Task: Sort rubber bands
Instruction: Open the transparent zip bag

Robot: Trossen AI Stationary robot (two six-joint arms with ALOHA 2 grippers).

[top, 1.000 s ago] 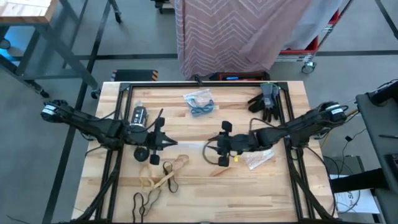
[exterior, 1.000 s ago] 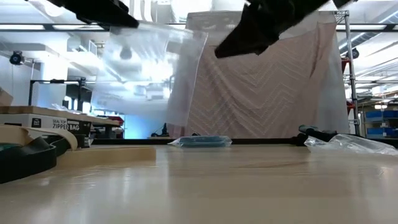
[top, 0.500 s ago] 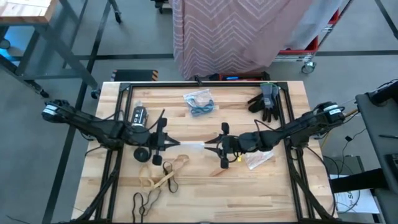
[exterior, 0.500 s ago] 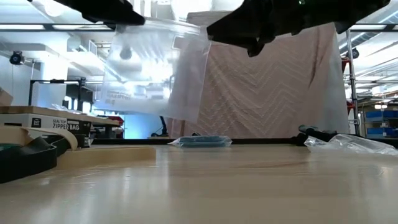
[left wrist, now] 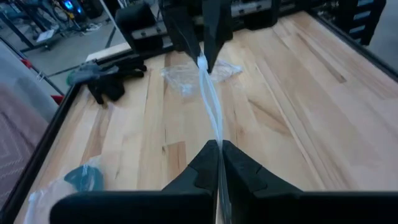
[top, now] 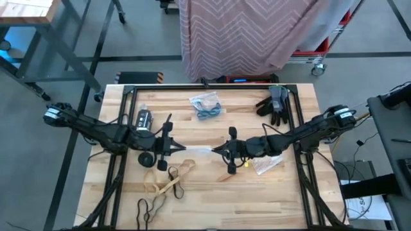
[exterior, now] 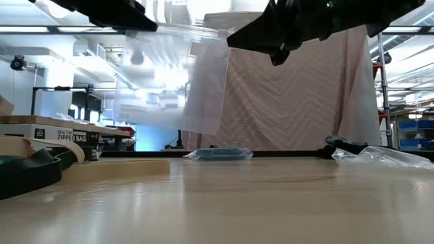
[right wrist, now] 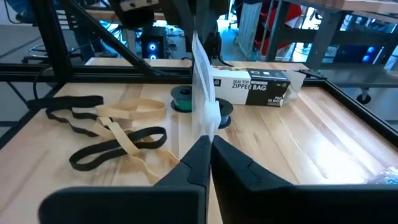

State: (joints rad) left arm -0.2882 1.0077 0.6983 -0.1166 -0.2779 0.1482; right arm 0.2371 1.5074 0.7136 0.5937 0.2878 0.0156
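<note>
Left gripper [top: 174, 148]: you have its dark fingers pinched on one edge of a clear plastic bag [exterior: 169, 81], above mid-table.
Right gripper [top: 220, 150]: you have it clamped on the opposite edge; the thin, glossy film hangs stretched between both.
Rubber bands [top: 168, 181]: flat, floppy tan and black loops, tangled on the pale wooden table [top: 257, 199] near its front-left.
Second bag [top: 205, 104]: crinkly, with blue bands inside, at the back.
Gloves [top: 273, 105]: dark grey, back right.
</note>
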